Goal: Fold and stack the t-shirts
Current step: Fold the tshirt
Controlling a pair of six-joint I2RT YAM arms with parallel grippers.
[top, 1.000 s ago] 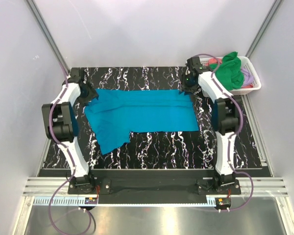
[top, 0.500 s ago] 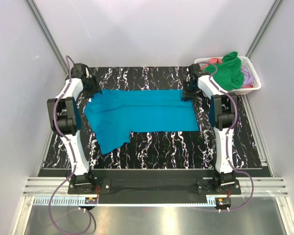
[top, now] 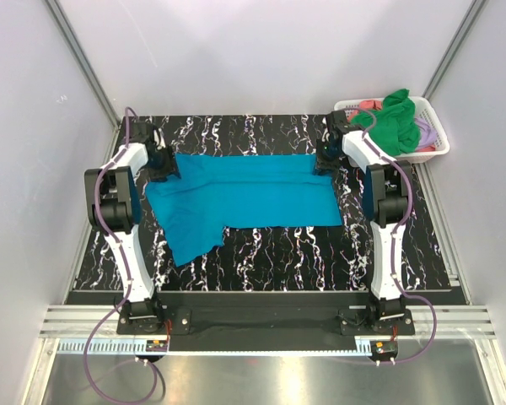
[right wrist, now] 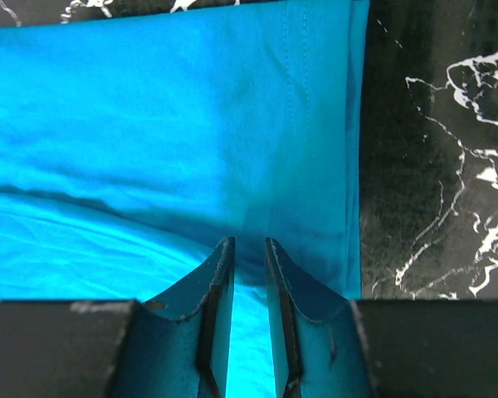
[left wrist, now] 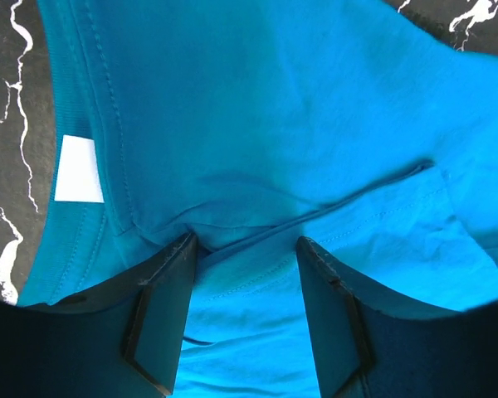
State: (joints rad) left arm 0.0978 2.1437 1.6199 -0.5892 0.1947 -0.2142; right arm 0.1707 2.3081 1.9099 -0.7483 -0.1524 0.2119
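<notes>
Both arms have mainly lowered since the earlier frame, bringing the left fingers point(left wrist: 162, 311) to the far-left end of the teal shirt point(top: 244, 194) and the right fingers point(right wrist: 216, 307) to its far-right end; the shirt itself has barely shifted. It lies spread across the middle of the surface point(top: 270, 253), one sleeve trailing toward the near-left. The left fingers stand apart, straddling a raised crease beside the collar point(left wrist: 54, 83) and its white label point(left wrist: 77, 170). The right fingers are almost together, with a thin strip of cloth showing between them just inside the hem point(right wrist: 349, 124); whether they actually pinch it cannot be told. Risk: a closure on the crease alone is likely to take only the top layer, so a lift would peel the layers apart instead of carrying a clean edge. Risk: unequal grip or unequal travel at the two ends would skew the fold or drag the cloth. The knit is thin, limp and matte, with stitched seams and a ribbed collar; it wrinkles readily. The black, white-veined surface looks smooth and hard, so it probably offers little hold. A green shirt point(top: 392, 118) is heaped in the white lattice basket point(top: 434, 153) at the far right.
</notes>
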